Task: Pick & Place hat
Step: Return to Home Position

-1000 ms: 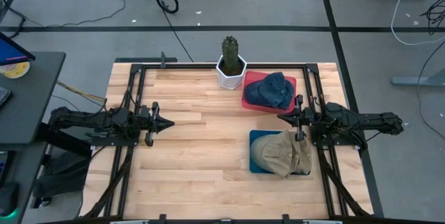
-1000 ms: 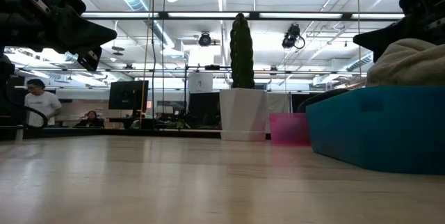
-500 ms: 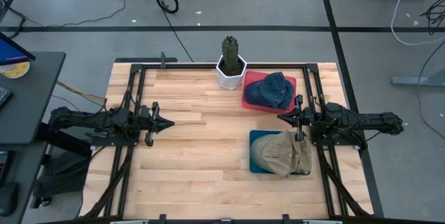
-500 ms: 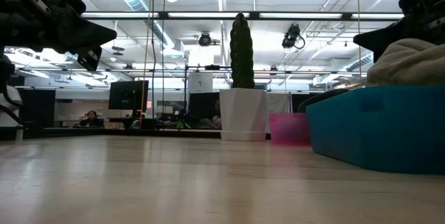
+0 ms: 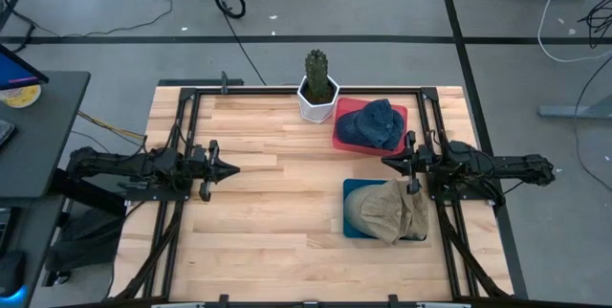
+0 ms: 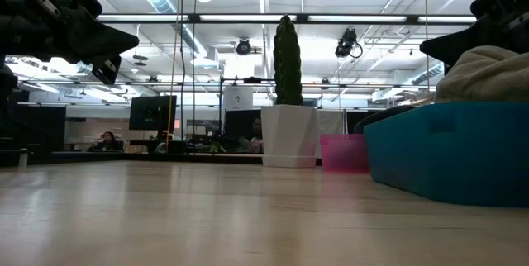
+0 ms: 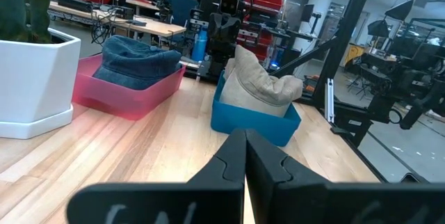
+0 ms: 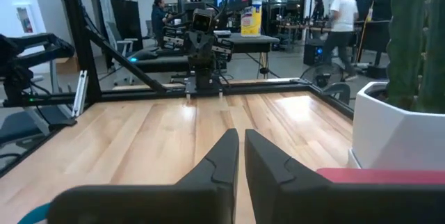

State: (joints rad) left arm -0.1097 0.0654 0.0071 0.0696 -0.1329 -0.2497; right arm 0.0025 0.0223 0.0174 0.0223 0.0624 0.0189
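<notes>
In the blue bin (image 5: 350, 210), brown caps (image 5: 392, 210)

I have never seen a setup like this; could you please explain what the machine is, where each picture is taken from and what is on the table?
It is a robot with two dark jointed arms at a light wooden table. One picture looks straight down, one looks level across the tabletop, and two come from wrist cameras. The left tool and the right tool point at each other and hold nothing. On the table stand a green cactus in a white pot, a red bin holding a dark blue cap, and a blue bin piled with brown caps.
</notes>
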